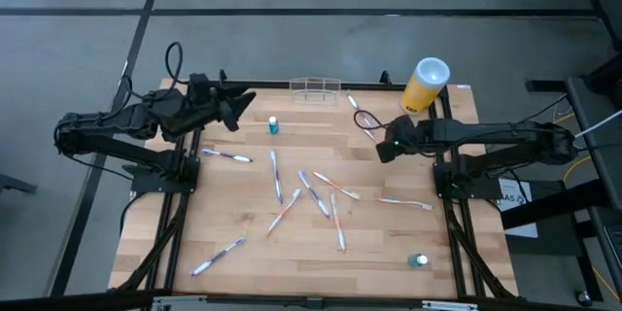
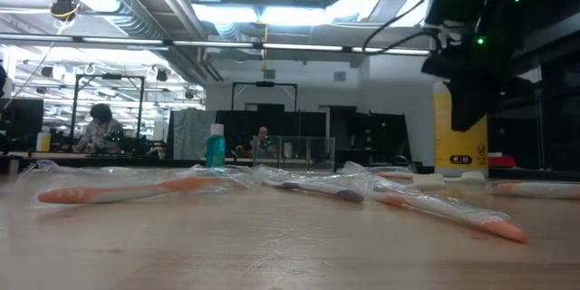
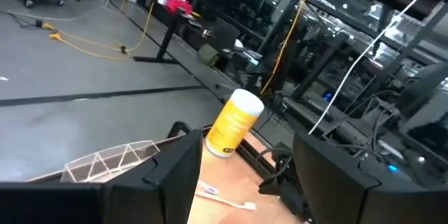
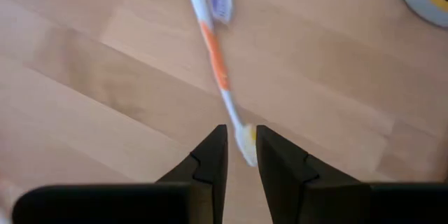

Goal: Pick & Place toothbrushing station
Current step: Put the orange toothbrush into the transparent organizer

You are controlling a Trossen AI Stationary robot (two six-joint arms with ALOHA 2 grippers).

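High view is showing the table (image 1: 292, 243) carrying scattered toothbrushes, with both arms reaching inward over its far half. The yellow cylinder (image 1: 425, 85) is standing at about one o'clock from the table's middle, and the station (image 1: 315, 86) is sitting at twelve o'clock against the far edge, apart from both grippers and holding nothing that I can make out. The left gripper (image 1: 236, 109) is hovering at about ten o'clock with its fingers spread wide and nothing between them; its wrist view is looking toward the station (image 3: 112, 159) and the cylinder (image 3: 234, 122). The right gripper (image 1: 386, 149) is hanging low at about two o'clock, fingers narrowed to a slim gap, and its wrist view is showing the yellowish tip of an orange brush (image 4: 217, 66) lying on the table well below that gap; they are not pinching it. The step in hand is looking like a pickup of that brush. Next, I judge, the right fingers are needing a move down, a firm close on the handle and a lift before carrying it toward twelve o'clock and the station.
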